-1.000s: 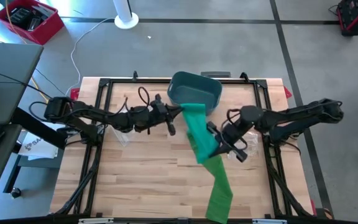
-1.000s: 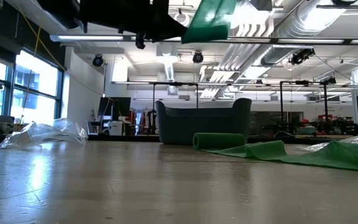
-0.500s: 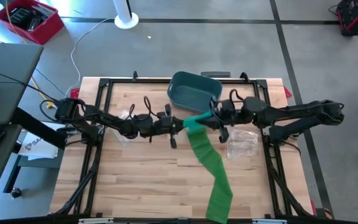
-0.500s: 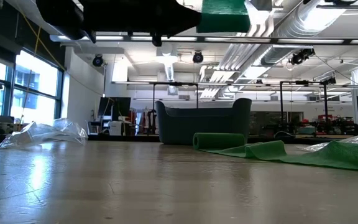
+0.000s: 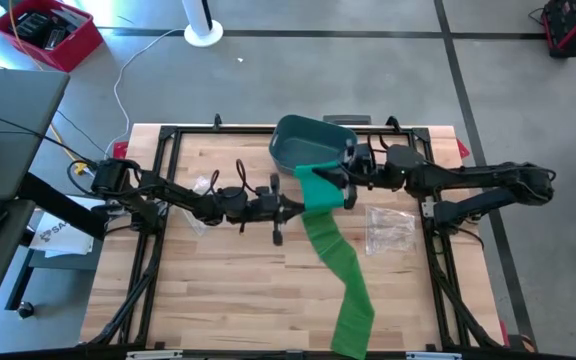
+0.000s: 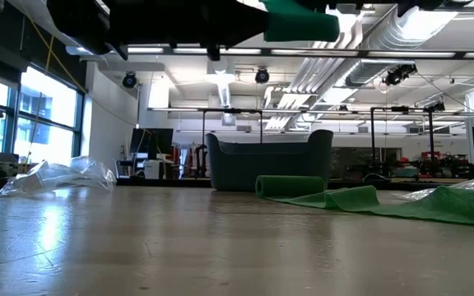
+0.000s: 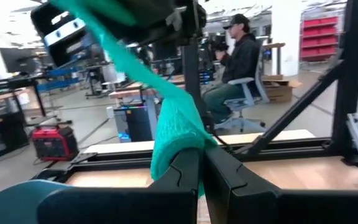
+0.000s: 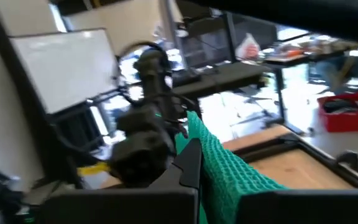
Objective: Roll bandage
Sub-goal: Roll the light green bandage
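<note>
Two robot arms hold a green bandage point(image 5: 320, 190) above the desk point(image 5: 238, 290).
Left gripper point(image 5: 303, 207) and right gripper point(image 5: 340, 184) each have fingers pinching it beside the teal bin point(image 5: 303, 142); a separate, darker green bandage lies on the desk, trailing to the desk's front edge.

Bandage point(image 5: 339, 268): green woven mesh cloth, matt. Table point(image 5: 238, 290): pale wood planks. Bin point(image 5: 308, 148): smooth plastic.

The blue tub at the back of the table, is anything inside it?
From above, the blue tub looks empty where its inside shows. The green bandage held up by the left gripper and right gripper covers its near corner, so that part stays hidden.
</note>
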Robot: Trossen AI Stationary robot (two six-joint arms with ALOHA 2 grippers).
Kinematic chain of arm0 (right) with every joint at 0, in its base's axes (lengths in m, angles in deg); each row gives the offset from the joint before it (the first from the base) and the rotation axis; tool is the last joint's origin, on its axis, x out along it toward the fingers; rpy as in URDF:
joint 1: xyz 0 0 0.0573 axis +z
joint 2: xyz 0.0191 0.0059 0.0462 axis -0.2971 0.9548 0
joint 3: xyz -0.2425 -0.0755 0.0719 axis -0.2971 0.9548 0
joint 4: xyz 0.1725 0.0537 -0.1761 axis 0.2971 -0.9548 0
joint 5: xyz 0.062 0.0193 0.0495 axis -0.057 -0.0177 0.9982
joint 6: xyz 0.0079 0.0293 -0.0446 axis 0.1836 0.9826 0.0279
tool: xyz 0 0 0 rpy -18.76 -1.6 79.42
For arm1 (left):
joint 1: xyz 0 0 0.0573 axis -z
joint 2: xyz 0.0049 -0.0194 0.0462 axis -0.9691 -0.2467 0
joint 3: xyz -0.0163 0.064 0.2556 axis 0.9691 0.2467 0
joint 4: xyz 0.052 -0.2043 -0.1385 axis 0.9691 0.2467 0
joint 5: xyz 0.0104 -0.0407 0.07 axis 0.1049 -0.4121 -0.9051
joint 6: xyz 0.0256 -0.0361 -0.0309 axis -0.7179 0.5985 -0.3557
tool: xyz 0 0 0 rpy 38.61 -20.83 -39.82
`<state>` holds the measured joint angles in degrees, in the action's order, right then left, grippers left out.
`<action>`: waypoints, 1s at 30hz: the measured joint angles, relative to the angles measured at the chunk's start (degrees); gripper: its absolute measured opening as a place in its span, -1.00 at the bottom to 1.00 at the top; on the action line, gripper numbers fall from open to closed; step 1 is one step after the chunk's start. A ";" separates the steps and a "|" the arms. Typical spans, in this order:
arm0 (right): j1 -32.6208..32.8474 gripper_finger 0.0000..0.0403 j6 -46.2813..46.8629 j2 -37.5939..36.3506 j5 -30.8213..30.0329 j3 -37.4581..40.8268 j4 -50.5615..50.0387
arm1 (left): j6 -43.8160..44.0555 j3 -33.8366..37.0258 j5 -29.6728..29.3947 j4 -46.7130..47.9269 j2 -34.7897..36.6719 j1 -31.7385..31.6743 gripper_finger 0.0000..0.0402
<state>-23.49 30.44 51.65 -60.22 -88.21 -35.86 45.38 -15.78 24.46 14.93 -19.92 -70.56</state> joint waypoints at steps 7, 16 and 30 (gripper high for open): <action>-1.32 -1.00 -0.81 0.00 -2.40 0.00 -4.94 | 0.55 0.00 7.34 0.27 0.00 0.19 -1.00; -0.64 -1.00 -1.63 0.00 -2.30 0.00 -13.56 | 0.56 0.00 9.79 0.44 0.00 1.68 -1.00; 2.73 -0.48 0.38 0.00 -2.31 0.00 -28.62 | 2.98 0.00 9.74 0.51 0.00 2.82 -1.00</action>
<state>-20.76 30.82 51.65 -62.54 -88.22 -64.49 48.36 -15.78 34.19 15.45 -19.92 -67.74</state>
